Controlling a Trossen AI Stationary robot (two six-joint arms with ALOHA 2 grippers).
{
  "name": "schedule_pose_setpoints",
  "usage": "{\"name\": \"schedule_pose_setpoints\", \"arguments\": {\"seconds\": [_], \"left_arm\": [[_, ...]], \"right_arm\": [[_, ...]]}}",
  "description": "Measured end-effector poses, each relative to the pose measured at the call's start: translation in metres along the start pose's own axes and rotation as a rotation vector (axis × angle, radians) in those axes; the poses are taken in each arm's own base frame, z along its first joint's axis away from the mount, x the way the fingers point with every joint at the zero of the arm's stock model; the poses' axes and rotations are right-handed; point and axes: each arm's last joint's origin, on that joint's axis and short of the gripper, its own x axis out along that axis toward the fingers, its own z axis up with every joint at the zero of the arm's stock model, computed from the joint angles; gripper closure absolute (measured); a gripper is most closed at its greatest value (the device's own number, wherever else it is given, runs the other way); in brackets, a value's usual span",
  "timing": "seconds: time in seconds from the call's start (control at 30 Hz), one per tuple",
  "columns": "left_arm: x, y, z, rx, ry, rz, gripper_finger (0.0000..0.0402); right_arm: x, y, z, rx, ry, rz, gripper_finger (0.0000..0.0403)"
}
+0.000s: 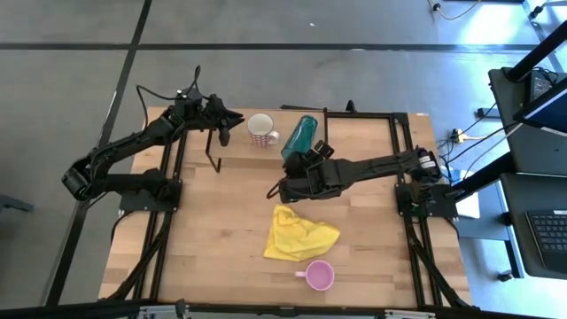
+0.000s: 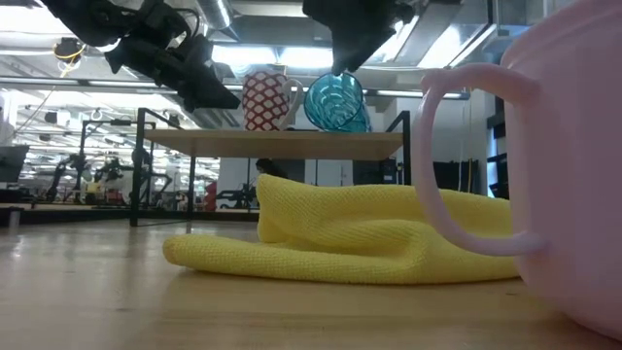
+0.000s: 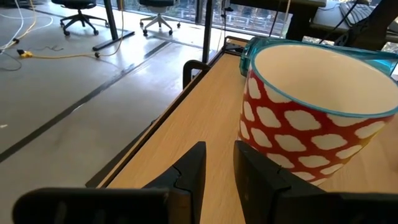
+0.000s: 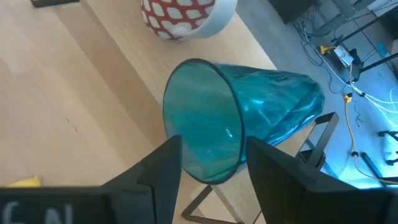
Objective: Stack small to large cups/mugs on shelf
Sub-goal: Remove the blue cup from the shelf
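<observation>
The white mug with red pattern (image 1: pixel 260 130) stands upright on the light-wood shelf (image 1: pixel 241 152). Beside it the teal tumbler (image 1: pixel 301 135) lies on its side on the shelf, its open end toward the table's near edge. My right gripper (image 1: pixel 292 168) is open over that open end, one finger on each side of the rim (image 4: pixel 202 124). My left gripper (image 1: pixel 224 133) hovers just left of the patterned mug (image 3: pixel 305 118), its fingers a small gap apart (image 3: pixel 219 165) and holding nothing. The pink mug (image 1: pixel 319 275) stands upright on the tabletop near the front edge. My right gripper (image 4: pixel 212 149) comes down from above with its fingers (image 4: pixel 165 168) astride the tumbler's open end. I cannot tell whether they touch the rim. The tumbler rests on its side on the shelf.
A crumpled yellow cloth (image 1: pixel 299 235) lies on the table between the shelf and the pink mug. The shelf stands on thin black legs (image 2: pixel 136 165) at the table's far side. In the low view the pink mug (image 2: pixel 573 194) fills the right foreground.
</observation>
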Motion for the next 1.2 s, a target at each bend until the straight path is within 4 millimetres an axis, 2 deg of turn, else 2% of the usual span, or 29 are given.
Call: {"name": "schedule_pose_setpoints", "arguments": {"seconds": [0.37, 0.7, 1.2], "left_arm": [[0.000, 0.000, -0.002, 0.000, 0.019, -0.002, 0.0326], [0.000, 0.000, -0.002, 0.001, 0.018, -0.002, 0.0326], [0.000, 0.000, -0.002, 0.003, 0.017, -0.002, 0.0326]], "right_arm": [[0.004, -0.008, 0.003, 0.003, -0.011, -0.054, 0.0224], [0.018, -0.021, 0.008, 0.019, 0.019, -0.091, 0.0224], [0.026, -0.027, 0.011, 0.042, 0.048, -0.087, 0.0230]]}}
